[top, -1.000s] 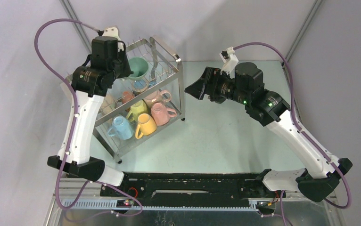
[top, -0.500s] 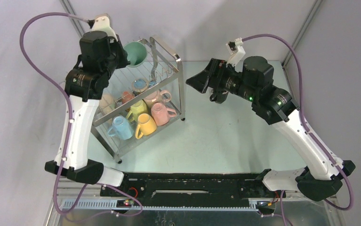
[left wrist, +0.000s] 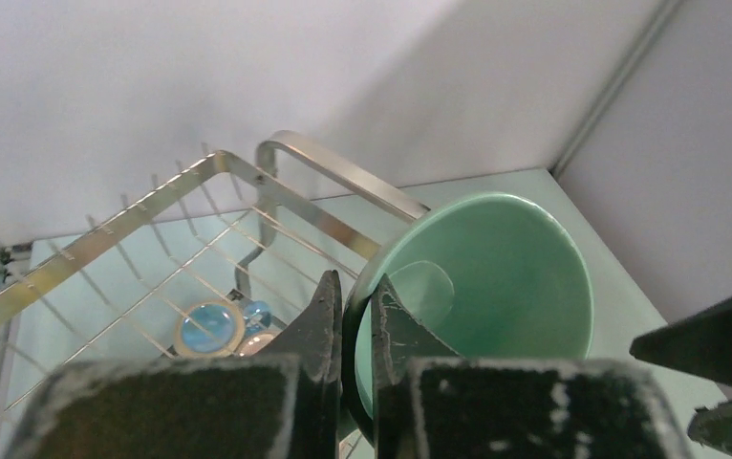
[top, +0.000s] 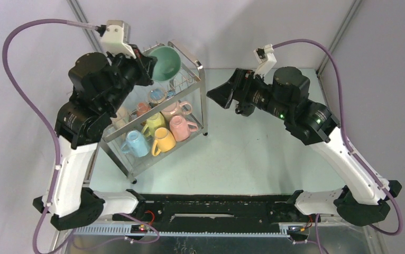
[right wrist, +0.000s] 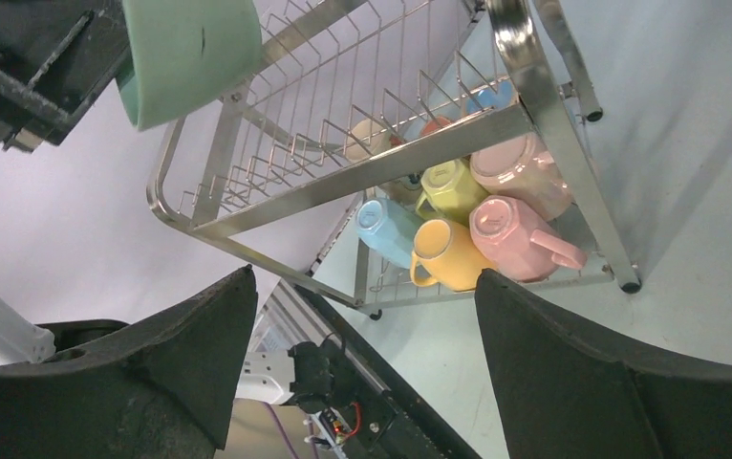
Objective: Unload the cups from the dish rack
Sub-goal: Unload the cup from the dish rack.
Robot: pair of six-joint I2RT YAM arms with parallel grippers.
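My left gripper (top: 148, 66) (left wrist: 355, 287) is shut on the rim of a green cup (top: 166, 62) (left wrist: 496, 277), one finger inside and one outside. The cup hangs tilted above the upper tier of the steel dish rack (top: 200, 90) (left wrist: 152, 215) (right wrist: 419, 158), as the right wrist view also shows (right wrist: 190, 53). The lower tier holds a light blue cup (top: 134, 143), a yellow cup (top: 163, 140) (right wrist: 448, 253), a pink cup (top: 180, 127) (right wrist: 515, 234) and a lime cup (top: 154, 123). My right gripper (top: 216, 98) (right wrist: 364, 277) stands open and empty, right of the rack.
More cups lie deeper in the rack: a pale pink one (top: 174, 109), an orange-red one (top: 143, 109), a beige one (top: 120, 116) and one with a blue inside (top: 157, 95) (left wrist: 207, 327). Walls close in behind the rack. The black base rail (top: 216, 203) runs along the near edge.
My left arm has lifted the green cup up and to the right, off the upper tier's prongs. The right arm rose a little and stays open beside the rack.
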